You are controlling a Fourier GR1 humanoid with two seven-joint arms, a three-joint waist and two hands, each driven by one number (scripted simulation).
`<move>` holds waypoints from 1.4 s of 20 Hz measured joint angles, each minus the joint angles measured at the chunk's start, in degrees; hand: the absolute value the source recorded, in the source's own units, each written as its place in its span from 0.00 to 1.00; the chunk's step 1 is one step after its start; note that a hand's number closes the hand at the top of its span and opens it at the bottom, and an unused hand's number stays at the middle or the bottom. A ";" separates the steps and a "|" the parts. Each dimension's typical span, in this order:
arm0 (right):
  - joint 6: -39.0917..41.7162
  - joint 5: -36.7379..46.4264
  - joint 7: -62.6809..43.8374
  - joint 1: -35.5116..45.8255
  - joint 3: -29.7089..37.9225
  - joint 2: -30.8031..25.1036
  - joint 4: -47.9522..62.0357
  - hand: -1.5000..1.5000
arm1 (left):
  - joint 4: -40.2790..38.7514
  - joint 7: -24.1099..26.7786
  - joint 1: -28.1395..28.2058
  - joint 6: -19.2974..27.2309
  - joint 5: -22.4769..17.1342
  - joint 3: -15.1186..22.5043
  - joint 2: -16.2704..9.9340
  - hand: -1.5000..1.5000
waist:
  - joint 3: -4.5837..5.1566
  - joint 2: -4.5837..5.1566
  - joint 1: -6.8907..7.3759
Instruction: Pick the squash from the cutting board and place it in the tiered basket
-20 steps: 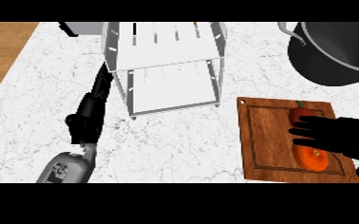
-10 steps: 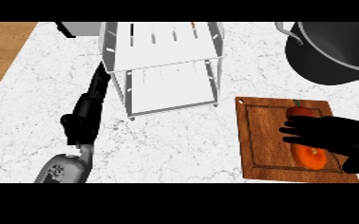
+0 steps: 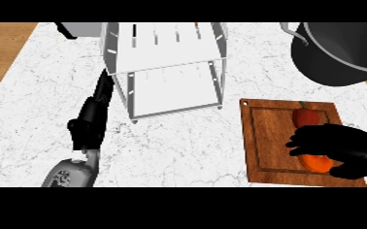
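At the frame's lower right I have the right hand curled over the orange-red squash on the cutting board — I judge it stiff, smooth-skinned, slippery — best grasped across its thick middle.

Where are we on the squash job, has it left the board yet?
Not yet. The squash lies on the cutting board, with the right hand curled over it, so grasping is underway. Lifting and placing it in the tiered basket remain. The left hand rests on the counter.
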State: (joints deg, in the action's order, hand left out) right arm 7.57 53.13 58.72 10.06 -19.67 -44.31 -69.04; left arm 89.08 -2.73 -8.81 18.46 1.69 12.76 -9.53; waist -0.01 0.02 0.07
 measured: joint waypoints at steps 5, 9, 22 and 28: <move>-3.32 -0.53 1.09 -0.16 1.32 2.08 -0.49 1.00 | 0.44 0.28 0.61 -0.45 0.41 -0.47 0.57 0.50 | 0.04 -0.06 -0.02; -7.37 0.20 2.13 -0.09 1.96 4.61 0.83 1.00 | 0.12 0.41 0.46 -0.85 0.72 -0.81 1.08 0.50 | 0.31 -0.19 0.07; 1.80 14.26 -42.62 0.82 0.83 19.96 -6.17 1.00 | -0.54 -0.42 1.01 -0.75 1.18 -2.01 0.26 0.50 | 2.13 -2.21 -2.44; 4.28 21.32 -65.30 3.89 -1.37 33.57 -12.08 1.00 | -0.94 -0.66 1.01 -0.86 1.05 -2.03 0.38 0.50 | 1.19 -2.28 -2.09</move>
State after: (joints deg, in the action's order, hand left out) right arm 11.86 74.46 -6.59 13.95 -21.03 -10.73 -81.12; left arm 88.14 -3.39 -7.80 17.60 2.74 10.74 -9.15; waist 1.18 -2.26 -2.02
